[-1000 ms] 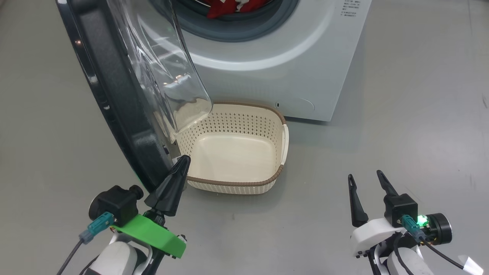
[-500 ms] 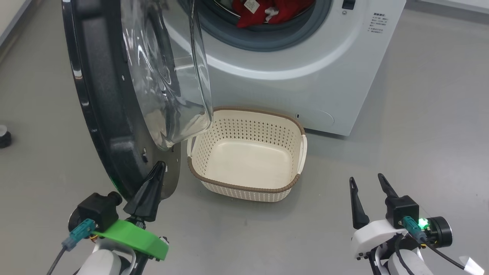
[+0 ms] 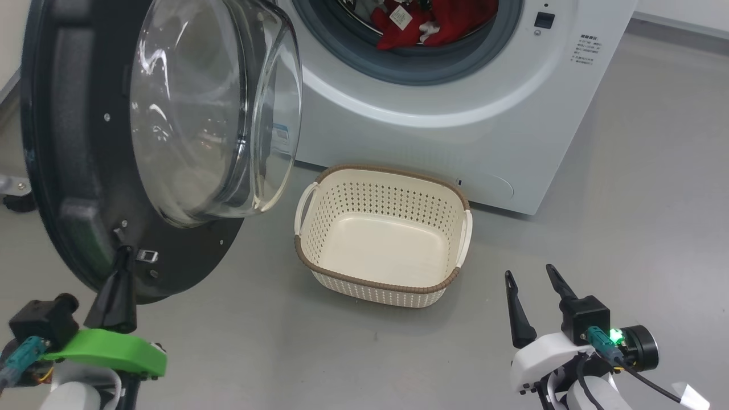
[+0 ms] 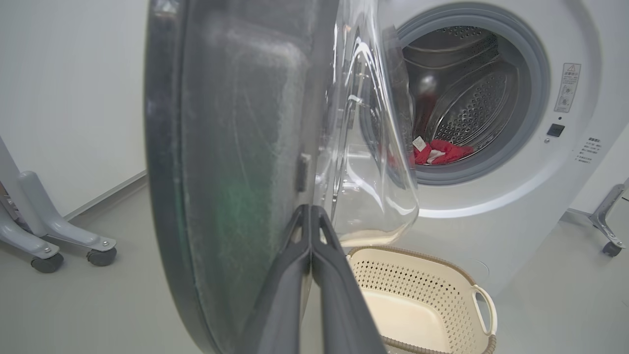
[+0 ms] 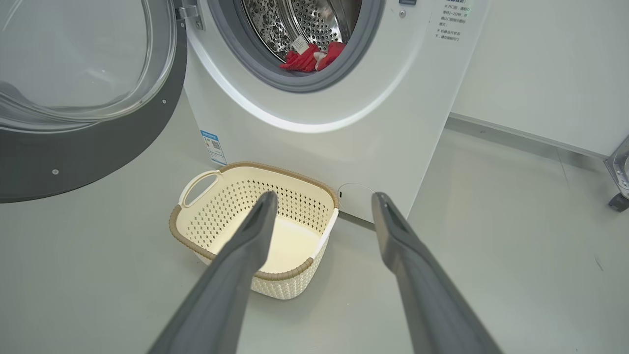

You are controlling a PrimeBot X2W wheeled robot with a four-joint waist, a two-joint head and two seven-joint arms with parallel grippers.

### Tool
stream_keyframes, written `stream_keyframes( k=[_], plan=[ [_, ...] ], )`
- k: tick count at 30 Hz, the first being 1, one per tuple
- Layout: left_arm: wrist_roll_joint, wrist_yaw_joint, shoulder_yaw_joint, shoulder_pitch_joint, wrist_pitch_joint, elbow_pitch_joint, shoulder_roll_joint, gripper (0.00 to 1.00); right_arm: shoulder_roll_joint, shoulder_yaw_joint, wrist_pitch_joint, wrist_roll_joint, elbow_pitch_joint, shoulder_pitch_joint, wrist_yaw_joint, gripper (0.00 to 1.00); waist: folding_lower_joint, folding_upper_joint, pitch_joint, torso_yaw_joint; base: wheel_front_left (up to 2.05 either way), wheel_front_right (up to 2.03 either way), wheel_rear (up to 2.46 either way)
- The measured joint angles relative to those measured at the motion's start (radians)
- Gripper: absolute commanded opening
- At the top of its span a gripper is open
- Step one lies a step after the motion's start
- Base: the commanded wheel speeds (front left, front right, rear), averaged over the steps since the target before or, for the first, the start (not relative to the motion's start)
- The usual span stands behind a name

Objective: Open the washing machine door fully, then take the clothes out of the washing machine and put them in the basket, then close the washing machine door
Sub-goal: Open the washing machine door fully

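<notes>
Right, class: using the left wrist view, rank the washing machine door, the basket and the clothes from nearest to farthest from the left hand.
1. washing machine door: directly at the left hand, centre-left.
2. basket: lower right, on the floor.
3. clothes: upper right, back inside the drum.

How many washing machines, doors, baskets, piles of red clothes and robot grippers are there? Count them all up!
Washing machine: 1
Door: 1
Basket: 1
Pile of red clothes: 1
Grippers: 2 (left gripper shut, right gripper open)
Total: 6
</notes>
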Motion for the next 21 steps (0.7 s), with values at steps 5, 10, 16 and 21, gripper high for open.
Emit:
stream_keyframes(
  k=[5, 10, 16, 21],
  plan=[
    [-0.02, 0.006, 0.053, -0.002, 0.0, 0.019, 0.029, 0.0, 0.0, 0.001, 0.0, 0.0, 0.0, -0.002, 0.0, 1.0, 0.0, 0.0, 0.014, -0.013, 0.0, 0.0, 0.0],
    [-0.033, 0.015, 0.094, -0.011, 0.0, 0.056, 0.049, 0.0, 0.0, 0.001, 0.0, 0.0, 0.0, -0.004, 0.0, 1.0, 0.0, 0.0, 0.028, -0.03, 0.0, 0.0, 0.0],
    [-0.052, 0.026, 0.144, -0.036, 0.0, 0.106, 0.072, 0.0, -0.001, 0.006, 0.0, 0.0, 0.0, -0.015, 0.0, 1.0, 0.0, 0.0, 0.044, -0.048, 0.0, 0.0, 0.0],
    [-0.052, 0.027, 0.174, -0.056, 0.0, 0.149, 0.105, 0.0, -0.001, 0.007, 0.0, 0.0, 0.001, -0.028, 0.0, 1.0, 0.0, 0.0, 0.057, -0.07, 0.0, 0.0, 0.0]
  ],
)
